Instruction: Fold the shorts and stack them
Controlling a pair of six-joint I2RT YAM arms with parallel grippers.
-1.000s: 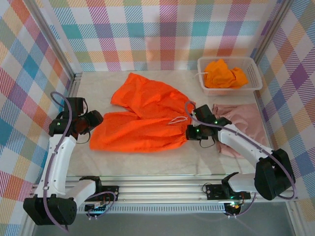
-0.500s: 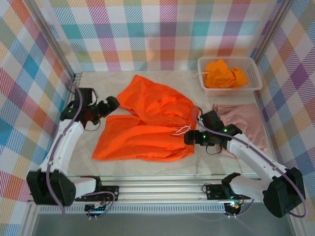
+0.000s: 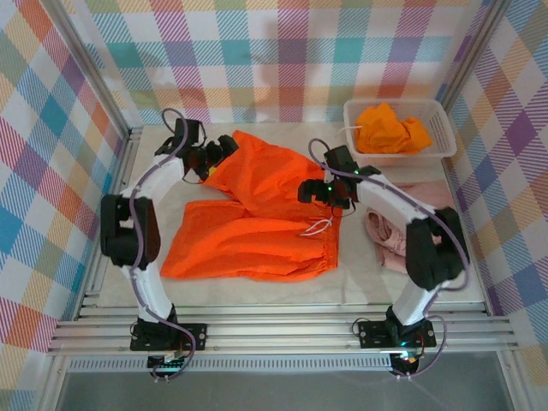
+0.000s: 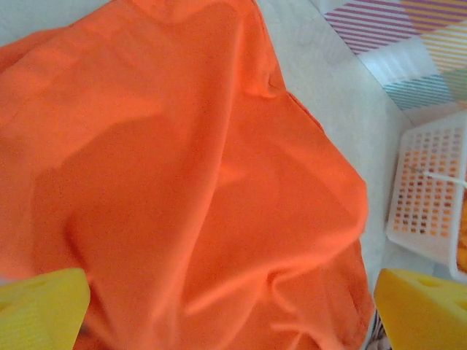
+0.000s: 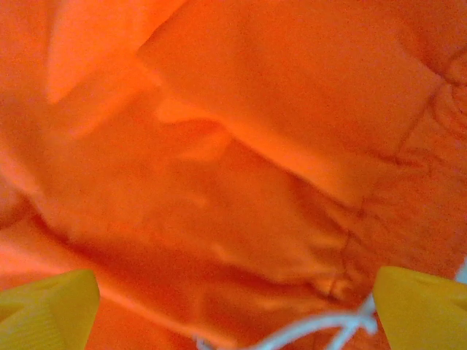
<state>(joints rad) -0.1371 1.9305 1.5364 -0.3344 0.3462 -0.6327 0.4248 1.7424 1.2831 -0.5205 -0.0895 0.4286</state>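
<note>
Table: orange shorts unfolded at centre, pink shorts folded by right edge, yellow-orange pair in basket. Left gripper & right gripper gape wide, empty. Nothing stacked.

Robot lab test cell: alu frame rails at near edge of table, plaid backdrop panels round its other sides.
</note>
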